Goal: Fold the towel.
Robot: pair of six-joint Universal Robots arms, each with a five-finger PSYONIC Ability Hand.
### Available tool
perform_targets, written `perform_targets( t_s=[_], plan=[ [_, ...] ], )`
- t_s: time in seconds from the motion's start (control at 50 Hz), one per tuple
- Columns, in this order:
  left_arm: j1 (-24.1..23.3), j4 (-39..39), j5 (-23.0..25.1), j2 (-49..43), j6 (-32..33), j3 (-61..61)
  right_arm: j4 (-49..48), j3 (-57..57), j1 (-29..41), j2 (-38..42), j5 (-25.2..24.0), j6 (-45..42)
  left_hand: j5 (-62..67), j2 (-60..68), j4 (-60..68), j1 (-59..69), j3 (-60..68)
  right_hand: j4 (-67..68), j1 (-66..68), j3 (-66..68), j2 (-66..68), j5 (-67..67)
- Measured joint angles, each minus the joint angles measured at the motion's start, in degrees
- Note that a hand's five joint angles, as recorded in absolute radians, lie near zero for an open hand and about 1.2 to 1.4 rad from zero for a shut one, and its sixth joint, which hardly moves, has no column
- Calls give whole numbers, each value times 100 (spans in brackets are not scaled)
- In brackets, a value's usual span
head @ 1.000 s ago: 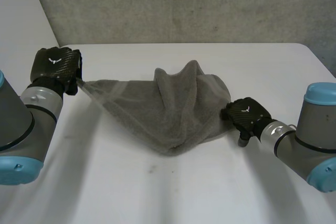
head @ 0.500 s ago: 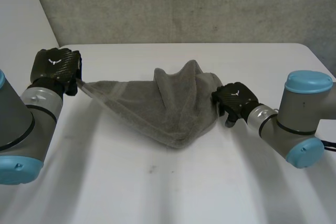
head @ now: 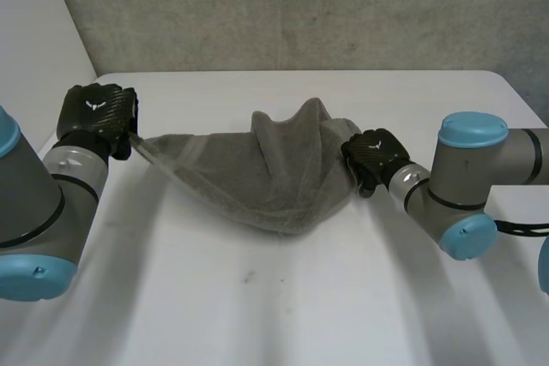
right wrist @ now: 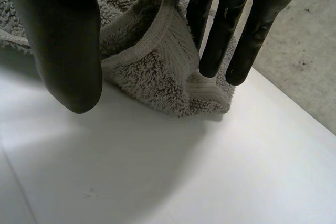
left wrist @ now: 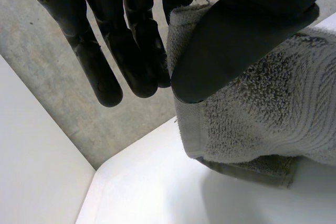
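now the right hand (head: pixel 375 153), pinching one corner of the towel (head: pixel 257 176), has drawn in toward the left hand (head: pixel 96 111), which stays clamped on the opposite corner; the towel sags between them, slack enough to fold.

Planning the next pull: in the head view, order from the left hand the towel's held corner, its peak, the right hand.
1. Corner of the towel, in the left hand.
2. Peak, far edge.
3. Right hand, opposite end.

towel (head: pixel 266 173) | grey terry | bunched, sagging, peaked in the middle | on white table, left corner raised
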Motion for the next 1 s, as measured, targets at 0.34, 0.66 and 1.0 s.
perform_targets(
  t_s=[0.34,0.66,1.0],
  plan=[
    [0,0,54,-125,-4,56,261,-699,150,326,94,350,0,0,0,0,0,4167,4184,4080,4145,4079],
    [68,-67,100,345,1,144,1774,-2179,-312,-1069,22,523,0,0,0,0,0,4281,4192,4148,4159,4123],
    [356,-987,129,2339,49,409,3678,-2294,-889,-3019,-22,-1366,0,0,0,0,0,4281,4193,4148,4158,4124]
  ],
)
